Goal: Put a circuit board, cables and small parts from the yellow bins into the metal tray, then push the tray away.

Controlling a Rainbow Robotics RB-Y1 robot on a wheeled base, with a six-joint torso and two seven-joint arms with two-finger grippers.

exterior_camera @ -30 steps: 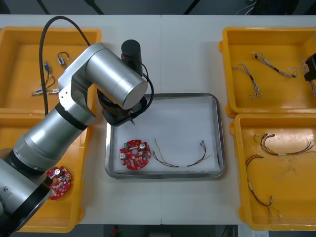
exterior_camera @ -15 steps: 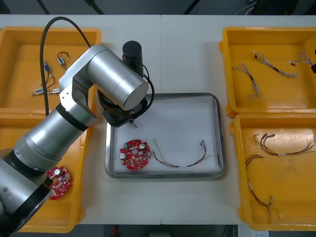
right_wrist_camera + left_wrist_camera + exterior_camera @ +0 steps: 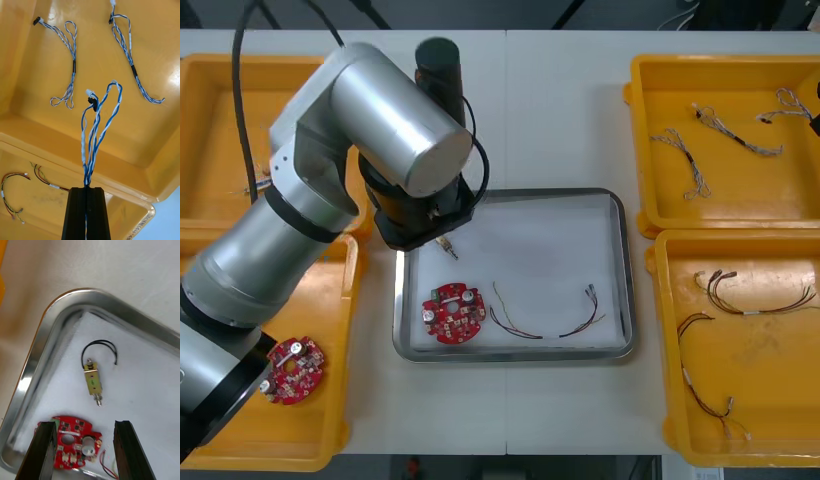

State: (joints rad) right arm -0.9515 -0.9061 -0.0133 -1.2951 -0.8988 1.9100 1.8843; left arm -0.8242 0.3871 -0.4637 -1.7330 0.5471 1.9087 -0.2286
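My left hand (image 3: 85, 424) hangs wide open and empty over a corner of the metal tray (image 3: 35, 352). A small metal part (image 3: 92, 379) lies on the white lining, just beyond the circuit board (image 3: 69, 450). My right hand (image 3: 86, 188) is pinched tight on a blue and white cable (image 3: 95, 127), above a yellow bin (image 3: 157, 56).

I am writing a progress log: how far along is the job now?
Done: a board, a red and yellow cable and a small part lie in the tray. In hand: the right end effector is shut on a blue-white cable over a bin; the left end effector hangs open above the part. Left: place that cable, then push the tray away.
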